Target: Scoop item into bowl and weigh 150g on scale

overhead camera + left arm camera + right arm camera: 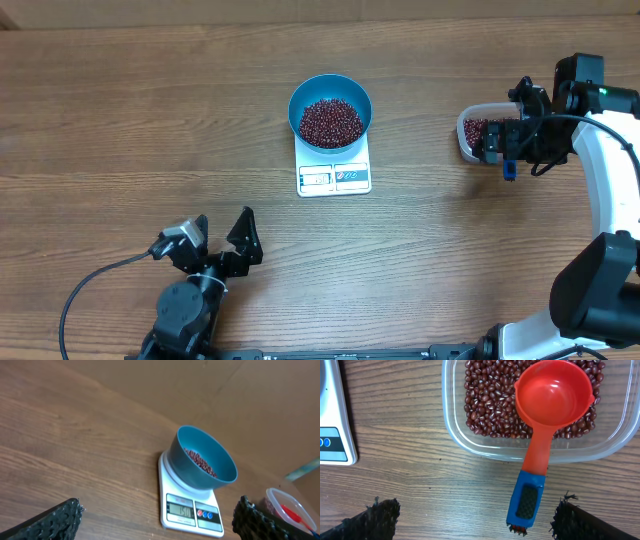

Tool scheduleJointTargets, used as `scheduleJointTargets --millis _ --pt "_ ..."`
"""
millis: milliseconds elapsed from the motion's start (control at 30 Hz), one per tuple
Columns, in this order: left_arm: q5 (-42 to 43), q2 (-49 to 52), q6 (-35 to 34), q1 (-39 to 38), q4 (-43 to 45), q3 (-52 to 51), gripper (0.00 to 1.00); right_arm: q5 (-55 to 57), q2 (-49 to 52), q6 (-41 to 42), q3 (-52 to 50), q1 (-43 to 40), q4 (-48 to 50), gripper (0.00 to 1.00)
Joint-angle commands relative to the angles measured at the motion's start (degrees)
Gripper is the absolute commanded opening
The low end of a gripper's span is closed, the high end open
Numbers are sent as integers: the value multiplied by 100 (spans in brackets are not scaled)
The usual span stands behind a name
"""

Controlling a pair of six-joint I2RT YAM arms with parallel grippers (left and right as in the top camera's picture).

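overhead: the bowl (296,100) is seen on the scale (334,178), holding beans (331,122); scooping looks done. the left pincer (224,222) is spread wide, empty. left wrist: the display is blurred, so the weight cannot be confirmed. right wrist: the empty scoop (547,405) is laid in the tub (452,435) of spare beans; the right pincer (475,512) gapes, nothing held.

Black left gripper (222,224) with black cable (85,290); right arm's white links (606,170), black joints (585,290).
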Motion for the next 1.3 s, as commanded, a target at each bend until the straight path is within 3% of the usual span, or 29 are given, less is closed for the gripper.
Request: scheduleJointTargets --millis 0,167,667,1267 --pt "66 -409 328 94 42 -262 100 -50 -103 -7 90 -37 11 100" --pt "151 -780 638 249 85 -555 100 -52 -103 -4 90 -37 11 100" --pt "461 -785 2531 564 192 -612 99 -50 -103 -7 90 -37 11 100" --pt "752 -785 2625 1620 151 -612 99 -50 -103 -7 90 -37 11 100"
